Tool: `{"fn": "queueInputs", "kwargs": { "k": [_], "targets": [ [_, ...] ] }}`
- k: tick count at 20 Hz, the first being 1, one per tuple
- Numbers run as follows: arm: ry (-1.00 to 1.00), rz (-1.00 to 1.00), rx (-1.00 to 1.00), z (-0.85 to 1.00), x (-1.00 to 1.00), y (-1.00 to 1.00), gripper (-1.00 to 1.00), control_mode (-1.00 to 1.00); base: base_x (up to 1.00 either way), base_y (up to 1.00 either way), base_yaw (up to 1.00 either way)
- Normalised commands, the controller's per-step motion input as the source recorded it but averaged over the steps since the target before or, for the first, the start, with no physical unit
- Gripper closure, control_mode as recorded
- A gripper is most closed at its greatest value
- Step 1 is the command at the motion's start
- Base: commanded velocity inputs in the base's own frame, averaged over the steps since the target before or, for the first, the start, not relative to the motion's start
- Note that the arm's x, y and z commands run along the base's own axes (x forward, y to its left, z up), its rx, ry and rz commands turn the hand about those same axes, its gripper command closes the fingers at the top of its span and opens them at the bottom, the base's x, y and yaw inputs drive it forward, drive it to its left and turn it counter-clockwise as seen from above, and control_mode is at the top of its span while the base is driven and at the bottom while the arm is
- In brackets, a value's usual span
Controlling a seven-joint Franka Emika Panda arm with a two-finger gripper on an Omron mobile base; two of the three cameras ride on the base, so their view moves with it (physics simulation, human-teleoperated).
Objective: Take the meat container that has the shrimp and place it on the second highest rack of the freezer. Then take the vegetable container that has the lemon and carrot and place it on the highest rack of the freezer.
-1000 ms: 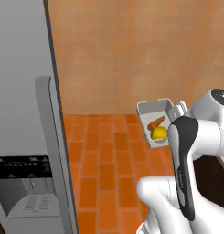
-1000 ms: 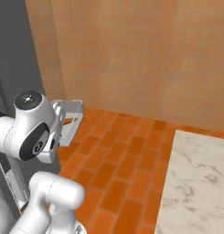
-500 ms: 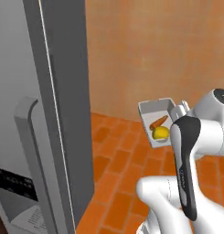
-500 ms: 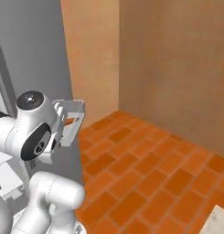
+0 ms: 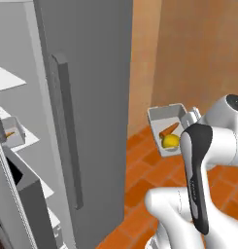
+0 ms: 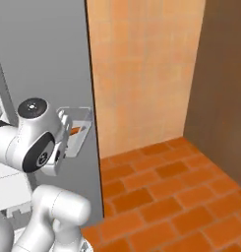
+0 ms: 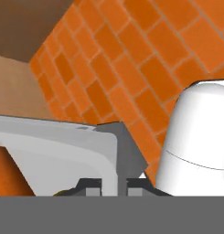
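The vegetable container (image 5: 165, 127), a grey tray, hangs in the air in front of the arm with the carrot (image 5: 169, 131) and the lemon (image 5: 171, 141) inside. My gripper (image 5: 191, 117) is shut on its near wall. In the hand view the tray's rim (image 7: 63, 141) runs between the finger tips of the gripper (image 7: 114, 187). From the right, the tray (image 6: 78, 129) and gripper (image 6: 66, 124) sit just before the freezer (image 6: 43, 59). Its door (image 5: 86, 87) stands open. Inside at left, the meat container (image 5: 11, 132) rests on a white rack (image 5: 30, 141), below a higher rack (image 5: 6, 78).
A closed grey door with its long bar handle (image 5: 67, 131) stands between the held tray and the white interior. An orange brick floor (image 6: 161, 187) lies ahead, a tan wall (image 6: 141, 69) behind it, and a dark brown panel (image 6: 223, 78) at the right.
The whole picture has shifted: the base has turned toward the freezer, whose open door and white interior have come into the left view. The tray stays held the same way.
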Motion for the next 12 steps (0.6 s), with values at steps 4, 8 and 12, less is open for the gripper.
{"fn": "queueInputs", "kwargs": {
  "k": [4, 8, 12],
  "targets": [
    [0.0, 0.0, 0.0, 0.0, 0.0, 0.0, 1.0, 1.0, 0.09, -0.23, 0.7],
    [0.0, 0.0, 0.0, 0.0, 0.0, 0.0, 1.0, 1.0, 0.0, -0.02, 0.69],
    [0.0, 0.0, 0.0, 0.0, 0.0, 0.0, 1.0, 1.0, 0.0, 0.0, 0.64]
  ]
}}
